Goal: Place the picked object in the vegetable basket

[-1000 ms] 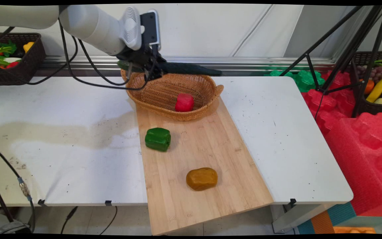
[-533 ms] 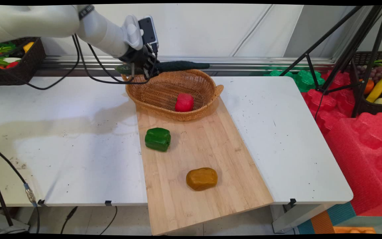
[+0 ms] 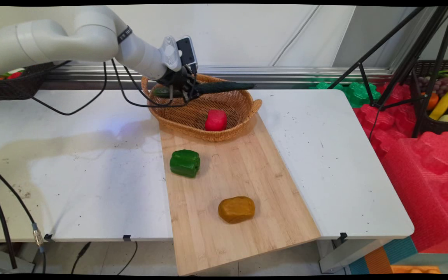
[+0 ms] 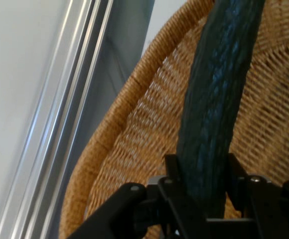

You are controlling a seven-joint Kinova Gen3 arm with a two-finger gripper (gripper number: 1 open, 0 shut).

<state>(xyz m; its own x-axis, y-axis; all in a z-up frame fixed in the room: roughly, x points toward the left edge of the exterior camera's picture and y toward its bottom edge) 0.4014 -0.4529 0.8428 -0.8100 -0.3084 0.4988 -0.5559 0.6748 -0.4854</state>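
I have the hand (image 3: 181, 90) clamped on the long dark green cucumber (image 3: 216, 87) over the wicker basket's (image 3: 243, 102) back rim, and, with both ends sticking out, it could pivot and clip that rim or the red pepper (image 3: 216, 119).

A robot lab or test room, not a home kitchen. White robot arm (image 3: 72, 35) with loose black cables (image 3: 91, 97) over a plain, stained white table (image 3: 344, 155). Toy food laid out like props: green pepper (image 3: 185, 163), red pepper (image 3: 216, 119), brown potato (image 3: 236, 209), on and near a wooden board (image 3: 247, 175). Below the fingers (image 4: 172, 172), a wicker basket (image 3: 243, 105). Well off to either side of them, dark crates of plastic fruit (image 3: 443, 101) and vegetables (image 3: 12, 74), black tripod legs (image 3: 403, 58), red foam blocks (image 3: 422, 155), green foam (image 3: 358, 93). Behind, a bare panel wall (image 3: 266, 31) with a metal rail (image 3: 286, 72).
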